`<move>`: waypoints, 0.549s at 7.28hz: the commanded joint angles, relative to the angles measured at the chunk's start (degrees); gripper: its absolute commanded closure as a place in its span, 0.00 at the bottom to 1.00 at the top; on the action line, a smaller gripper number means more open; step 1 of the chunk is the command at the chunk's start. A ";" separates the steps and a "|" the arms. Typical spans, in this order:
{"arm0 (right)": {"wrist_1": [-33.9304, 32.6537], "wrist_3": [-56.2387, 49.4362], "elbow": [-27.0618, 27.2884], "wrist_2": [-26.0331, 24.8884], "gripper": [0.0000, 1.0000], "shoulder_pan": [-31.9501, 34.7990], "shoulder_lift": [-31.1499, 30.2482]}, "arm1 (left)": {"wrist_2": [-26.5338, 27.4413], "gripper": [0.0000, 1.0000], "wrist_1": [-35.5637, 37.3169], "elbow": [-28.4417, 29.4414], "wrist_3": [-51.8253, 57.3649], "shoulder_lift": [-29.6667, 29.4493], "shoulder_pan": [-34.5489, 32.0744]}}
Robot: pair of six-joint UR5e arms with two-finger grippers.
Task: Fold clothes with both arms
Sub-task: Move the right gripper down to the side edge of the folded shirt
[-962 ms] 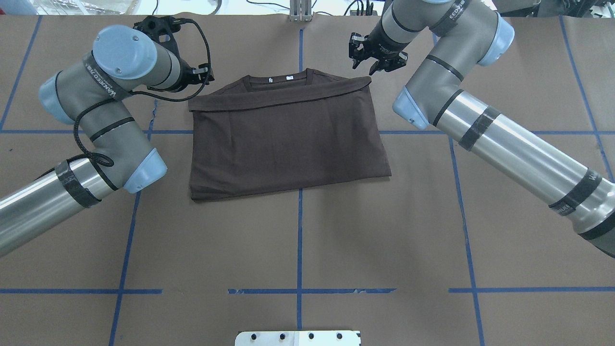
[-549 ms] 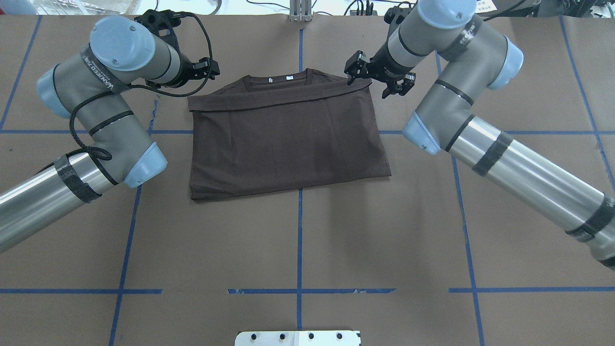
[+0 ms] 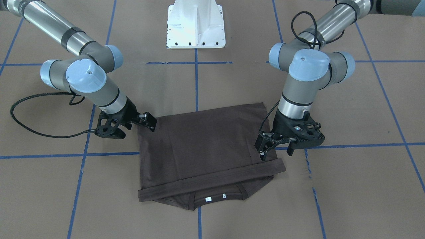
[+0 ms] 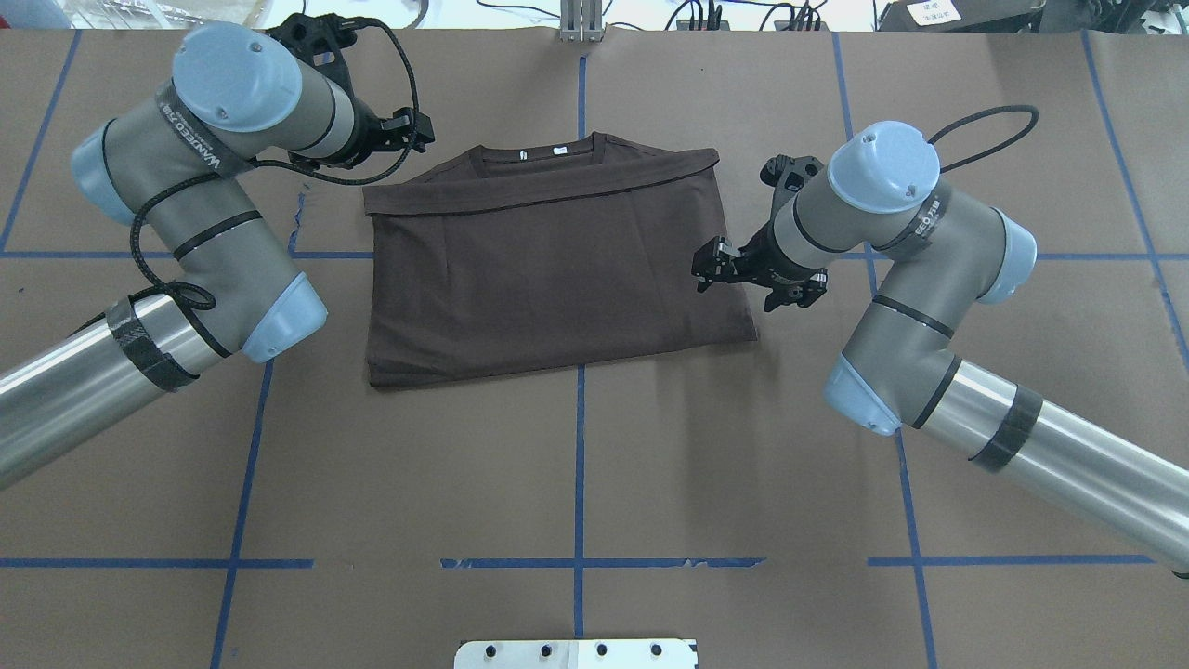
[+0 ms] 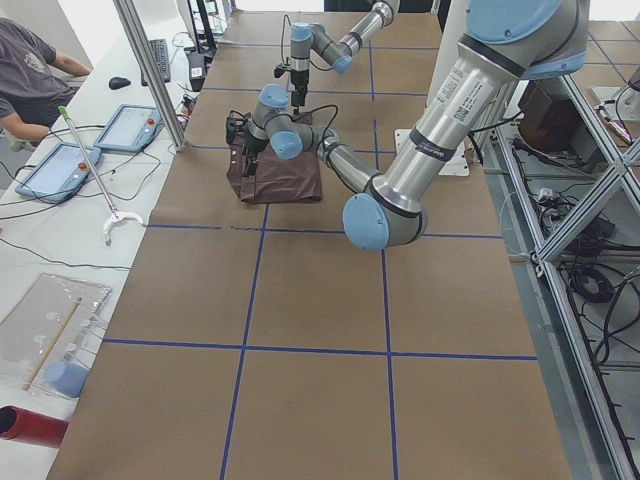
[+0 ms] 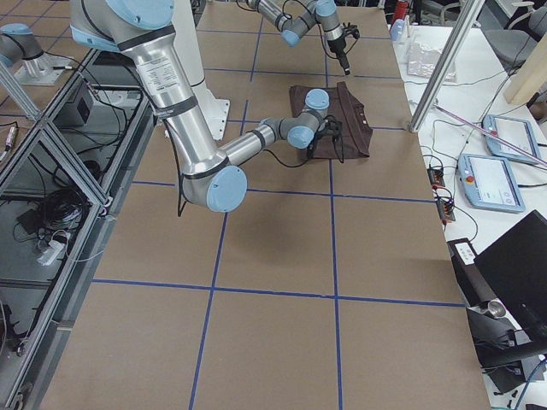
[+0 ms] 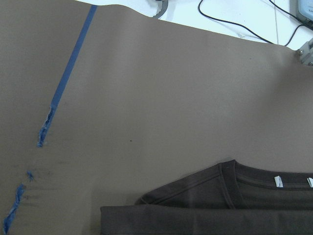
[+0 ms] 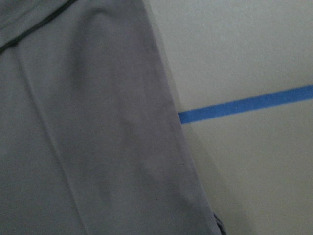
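Note:
The dark brown T-shirt (image 4: 557,269) lies folded flat at the table's middle, collar and white neck label (image 4: 560,150) at the far edge, with a folded band across it just below the collar. It also shows in the front-facing view (image 3: 206,146). My left gripper (image 4: 409,132) is open and empty, just off the shirt's far left corner; the front-facing view (image 3: 275,152) shows it above that band's end. My right gripper (image 4: 754,279) is open and empty, straddling the shirt's right edge about halfway along. The right wrist view shows that edge of the shirt (image 8: 88,122) close up.
The table is covered in brown paper with blue tape lines (image 4: 579,465). The white pedestal base (image 3: 196,26) stands at the robot's side. A metal post (image 4: 581,23) stands at the far edge. Desks with tablets (image 5: 120,125) and a seated person (image 5: 30,70) lie beyond the table.
My right gripper has moved from the shirt's far right corner near the collar back towards the robot, to the middle of the right edge. My left gripper has shifted only slightly.

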 commanded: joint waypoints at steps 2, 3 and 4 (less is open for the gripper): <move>-1.72 -0.23 0.78 -0.30 0.17 -1.48 -0.86 | -0.02 0.00 -0.09 -0.25 -0.01 -0.01 0.09; -1.81 -0.67 0.51 -0.56 0.21 -0.88 -0.86 | -0.02 0.00 -0.09 -0.59 -0.01 0.17 0.09; -1.81 -0.85 0.34 -0.56 0.24 -0.09 -0.86 | -0.02 0.00 -0.09 -0.77 -0.01 0.34 0.09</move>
